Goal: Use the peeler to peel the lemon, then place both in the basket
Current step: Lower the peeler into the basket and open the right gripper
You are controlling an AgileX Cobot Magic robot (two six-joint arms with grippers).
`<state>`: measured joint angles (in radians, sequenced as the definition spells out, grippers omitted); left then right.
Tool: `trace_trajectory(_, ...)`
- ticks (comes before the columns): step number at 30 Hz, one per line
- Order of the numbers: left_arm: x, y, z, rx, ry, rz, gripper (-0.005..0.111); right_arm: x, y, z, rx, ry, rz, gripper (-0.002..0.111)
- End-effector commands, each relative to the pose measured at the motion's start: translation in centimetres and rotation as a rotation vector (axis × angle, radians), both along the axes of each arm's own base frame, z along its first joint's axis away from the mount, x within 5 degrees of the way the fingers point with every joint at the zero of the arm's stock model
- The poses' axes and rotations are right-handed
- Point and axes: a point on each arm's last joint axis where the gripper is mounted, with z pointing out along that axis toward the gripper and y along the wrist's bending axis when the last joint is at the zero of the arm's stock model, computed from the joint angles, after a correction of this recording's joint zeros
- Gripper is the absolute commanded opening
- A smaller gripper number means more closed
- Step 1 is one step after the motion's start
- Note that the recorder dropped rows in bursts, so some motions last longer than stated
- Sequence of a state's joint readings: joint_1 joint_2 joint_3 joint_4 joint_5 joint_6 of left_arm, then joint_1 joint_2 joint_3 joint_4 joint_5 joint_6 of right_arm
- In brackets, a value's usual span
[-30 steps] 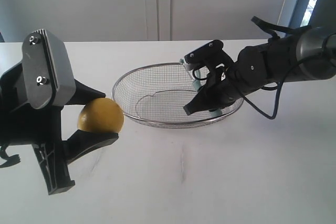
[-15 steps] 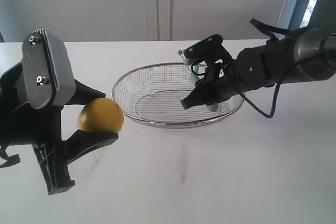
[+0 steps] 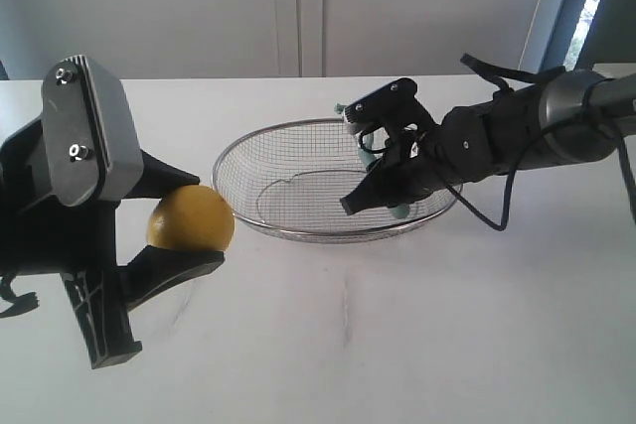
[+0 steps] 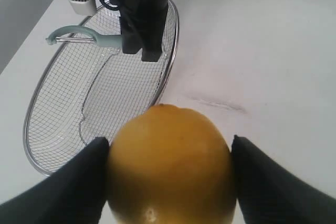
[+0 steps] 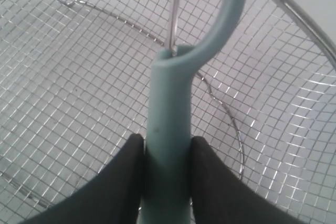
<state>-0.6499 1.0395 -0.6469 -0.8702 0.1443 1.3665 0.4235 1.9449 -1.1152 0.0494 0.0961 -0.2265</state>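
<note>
My left gripper [image 3: 189, 217] is shut on the yellow lemon [image 3: 191, 218], held just left of the wire-mesh basket [image 3: 298, 233] and above the table. The lemon [image 4: 170, 166] fills the space between the two black fingers [image 4: 73, 187]. My right gripper [image 3: 383, 191] hangs over the right half of the basket, shut on the teal handle of the peeler [image 3: 372, 154]. In the right wrist view the peeler [image 5: 168, 129] sits clamped between the black fingers [image 5: 118, 182] above the basket mesh [image 5: 63, 82], its blade head pointing away.
The basket stands on a white table [image 3: 397, 325], with a white wall behind it. The right arm's black cable [image 3: 487, 215] loops down past the basket's right rim. The left arm's body [image 3: 70, 196] fills the left edge.
My right gripper has shifted left and lower over the basket with the peeler in it. The left gripper and the lemon have stayed still.
</note>
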Motion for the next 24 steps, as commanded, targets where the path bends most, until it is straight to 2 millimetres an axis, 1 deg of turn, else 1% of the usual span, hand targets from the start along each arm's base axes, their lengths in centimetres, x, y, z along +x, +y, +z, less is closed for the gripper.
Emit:
trace_trajectory(1,-0.2,0.0,0.0,-0.024,0.024,0.008,0.000,0.3,-0.1,0.0,0.007,-0.020,-0.005,0.000)
trace_trajectory(6,-0.2,0.0,0.0,-0.024,0.024,0.008,0.000,0.3,-0.1,-0.4,0.001,-0.007,-0.004,0.001)
trace_trajectory(9,-0.2,0.0,0.0,-0.024,0.024,0.008,0.000,0.3,-0.1,-0.9,-0.004,0.005,-0.004,0.009)
trace_trajectory(11,-0.2,0.0,0.0,-0.024,0.024,0.008,0.000,0.3,-0.1,-1.2,-0.008,0.013,-0.004,0.017)
trace_trajectory(18,-0.2,0.0,0.0,-0.024,0.024,0.008,0.000,0.4,-0.1,-1.4,-0.004,0.019,-0.011,0.040)
trace_trajectory(21,-0.2,0.0,0.0,-0.024,0.024,0.008,0.000,0.5,0.0,-1.0,0.007,0.024,-0.024,0.050)
trace_trajectory(24,-0.2,0.0,0.0,-0.024,0.024,0.008,0.000,0.7,0.1,0.3,0.022,0.004,-0.028,0.053)
